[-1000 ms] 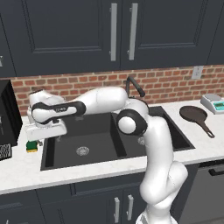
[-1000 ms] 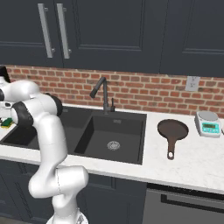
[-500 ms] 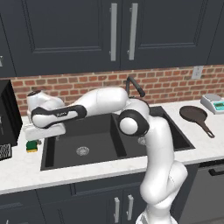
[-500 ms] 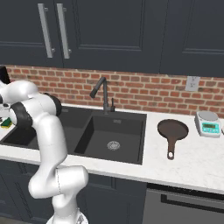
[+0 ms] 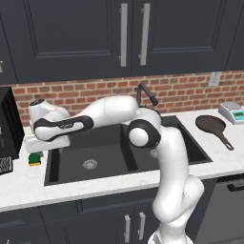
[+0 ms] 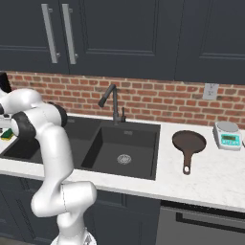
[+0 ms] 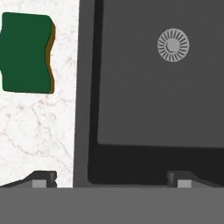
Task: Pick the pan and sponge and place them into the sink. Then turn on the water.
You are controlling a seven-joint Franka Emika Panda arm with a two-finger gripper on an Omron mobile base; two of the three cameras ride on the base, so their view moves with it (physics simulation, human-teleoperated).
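The green-topped sponge (image 5: 34,159) (image 6: 6,135) lies on the white counter just left of the black sink (image 5: 107,159) (image 6: 134,141). My gripper (image 5: 46,148) hangs over the sink's left rim, beside the sponge and a little above it. In the hand view my gripper (image 7: 112,178) is open and holds nothing. One fingertip is over the counter and the other over the basin (image 7: 153,96), while the sponge (image 7: 26,53) sits off to the upper left. The dark brown pan (image 5: 212,125) (image 6: 189,142) rests on the counter right of the sink, handle toward the front. No water falls from the faucet (image 5: 145,91) (image 6: 111,98).
A small scale (image 5: 233,112) (image 6: 227,135) stands beyond the pan by the brick wall. A black appliance (image 5: 7,128) rises at the counter's far left, close to the left of the sponge. Dark cabinets hang overhead. A round silver drain (image 7: 173,45) marks the basin floor.
The hand has sunk a little lower over the sink's left rim, toward the sponge. Sponge, pan and base have stayed put; the jaws are as wide as before.
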